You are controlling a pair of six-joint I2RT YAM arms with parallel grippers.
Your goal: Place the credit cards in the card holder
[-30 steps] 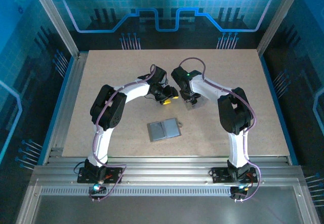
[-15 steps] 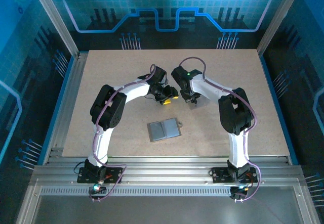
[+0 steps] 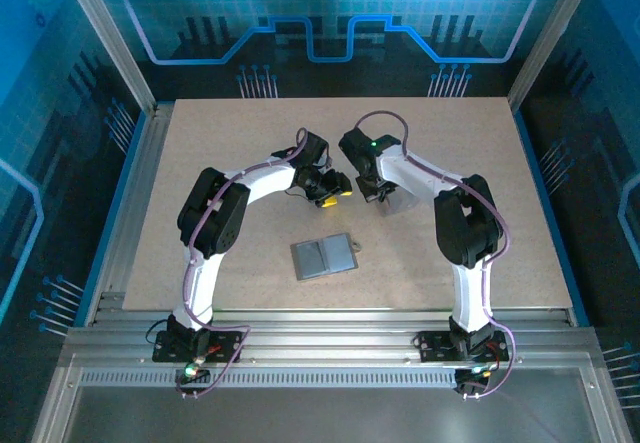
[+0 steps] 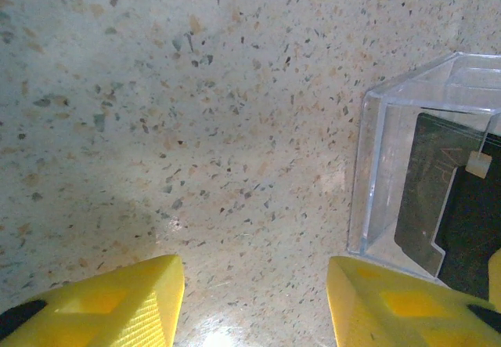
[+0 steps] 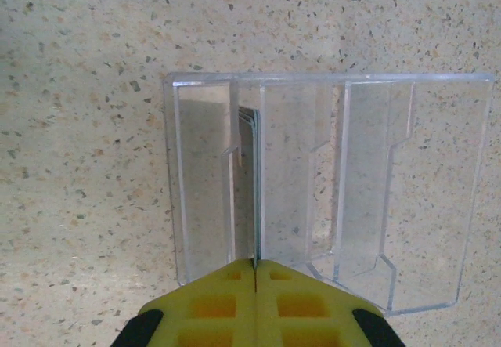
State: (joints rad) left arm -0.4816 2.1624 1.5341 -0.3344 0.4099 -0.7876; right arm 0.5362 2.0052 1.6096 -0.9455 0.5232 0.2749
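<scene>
- A speckled beige counter (image 3: 200, 143) is sitting inside a blue-lit, metal-framed enclosure.
- Two white arms are bending inward toward each other over the counter's middle.
- The left tool (image 4: 254, 292) is hovering over bare counter with its yellow fingers spread apart, gripping nothing, just beside a corner of the clear box (image 4: 376, 175).
- The right tool (image 5: 256, 272) is pressing its yellow fingers together at the box's near edge, pinching the thin edge of a credit card (image 5: 251, 175).
- The card holder (image 3: 323, 257) is lying open and flat, grey, nearer the arm bases and well apart from both tools.
- The clear box is resting on the counter under the right tool.
- The credit card is standing on edge inside the box, thin and dark.
</scene>
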